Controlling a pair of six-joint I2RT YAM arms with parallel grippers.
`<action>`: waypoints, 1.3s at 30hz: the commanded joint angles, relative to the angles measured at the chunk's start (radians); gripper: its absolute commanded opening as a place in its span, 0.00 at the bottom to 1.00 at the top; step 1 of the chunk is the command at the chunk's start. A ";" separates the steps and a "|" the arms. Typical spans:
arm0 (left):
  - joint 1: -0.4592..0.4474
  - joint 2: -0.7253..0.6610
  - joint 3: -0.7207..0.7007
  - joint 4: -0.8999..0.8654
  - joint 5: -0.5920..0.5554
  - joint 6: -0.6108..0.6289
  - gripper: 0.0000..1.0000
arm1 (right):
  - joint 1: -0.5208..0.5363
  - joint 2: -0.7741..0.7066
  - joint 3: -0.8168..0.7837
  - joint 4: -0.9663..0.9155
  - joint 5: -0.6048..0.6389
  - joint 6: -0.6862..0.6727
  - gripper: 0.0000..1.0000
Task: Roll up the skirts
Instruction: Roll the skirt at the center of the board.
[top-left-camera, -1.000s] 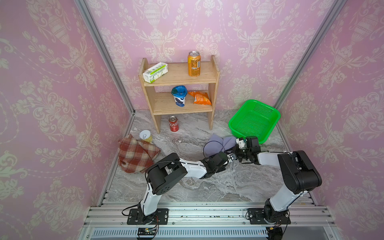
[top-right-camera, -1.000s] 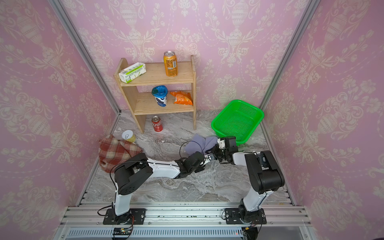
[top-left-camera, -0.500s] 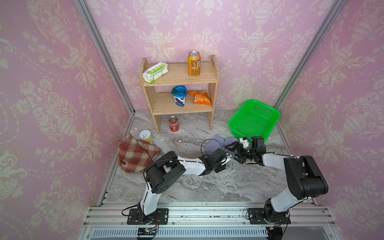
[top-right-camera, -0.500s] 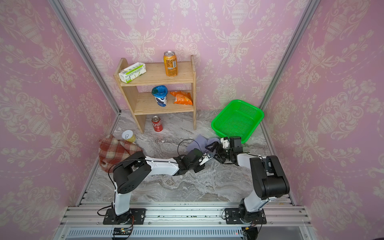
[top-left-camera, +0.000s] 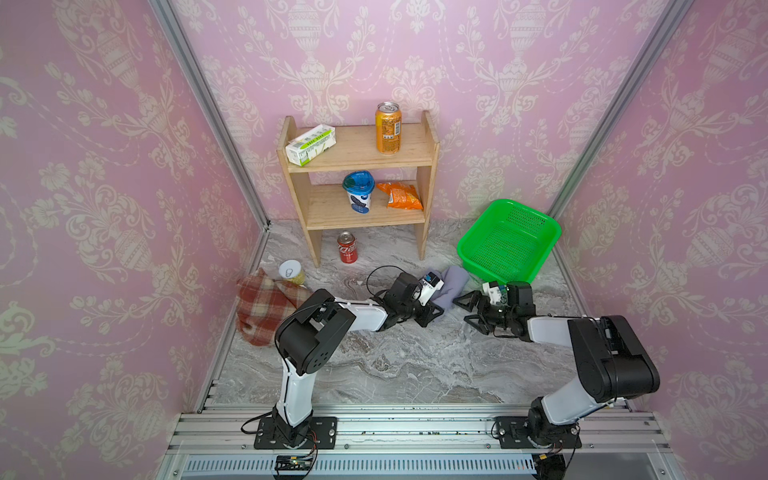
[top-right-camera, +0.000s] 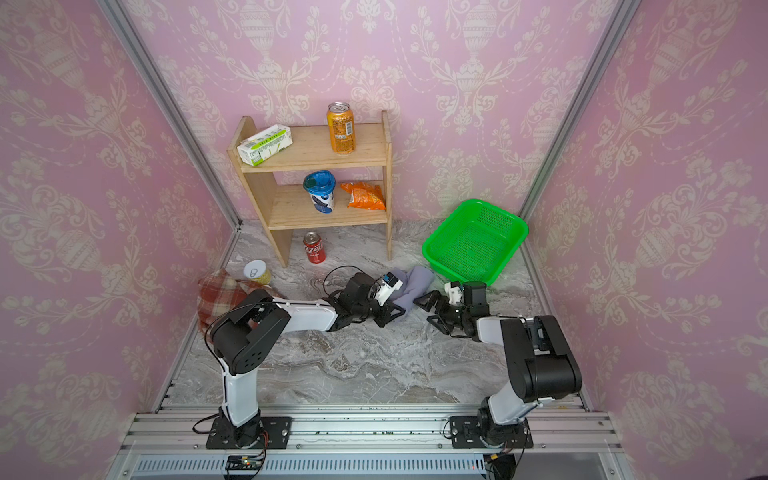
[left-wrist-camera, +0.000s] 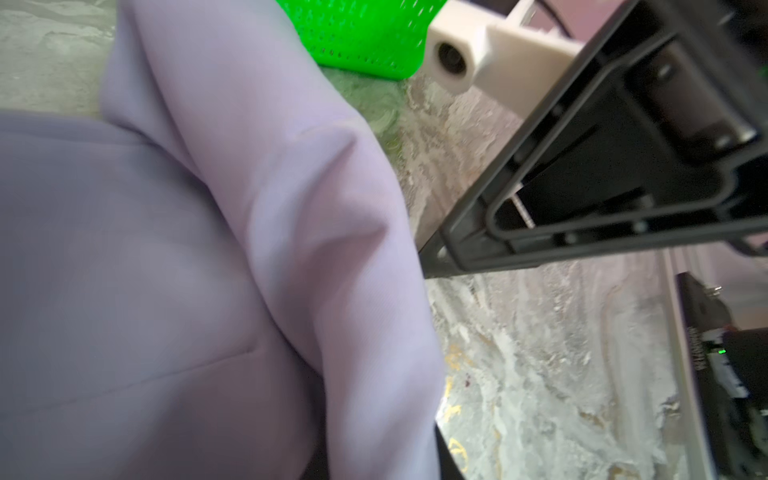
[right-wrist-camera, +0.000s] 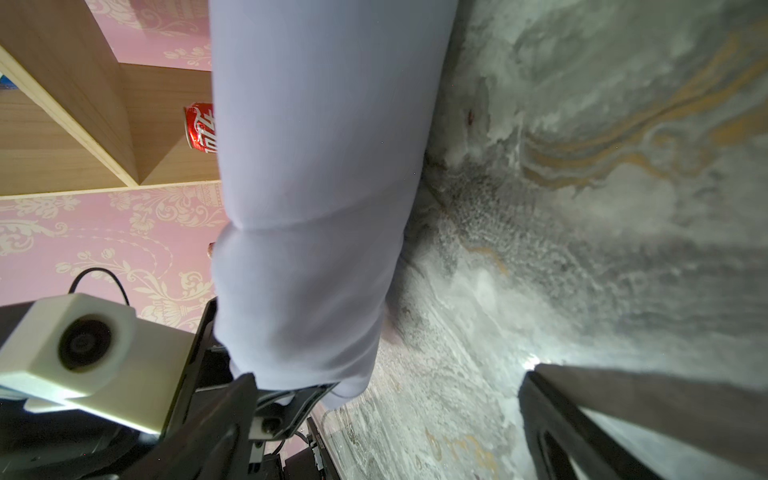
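Lavender skirt (top-left-camera: 455, 282), rolled: soft, probably slippery, so grip the roll's ends. Left end effector (top-left-camera: 434, 309) pinches one end; right end effector (top-left-camera: 466, 311) spread.

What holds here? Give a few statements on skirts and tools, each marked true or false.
1. The left tool grips one end of the rolled lavender skirt. True.
2. The right tool is shut on that skirt. False: it stands open, clamping nothing.
3. The plaid skirt lies in the green basket. False: it lies on the floor beside the yellow can.
4. A red can stands on the floor under the shelf. True.
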 joint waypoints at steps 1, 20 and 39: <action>0.034 0.058 -0.035 0.233 0.181 -0.222 0.13 | -0.006 0.047 -0.005 0.079 0.008 0.039 1.00; 0.080 0.225 -0.146 0.656 0.255 -0.527 0.14 | 0.112 0.322 0.133 0.242 0.100 0.154 0.85; -0.176 -0.301 -0.174 -0.156 -0.601 0.562 0.99 | 0.145 0.182 0.194 -0.060 0.141 0.032 0.00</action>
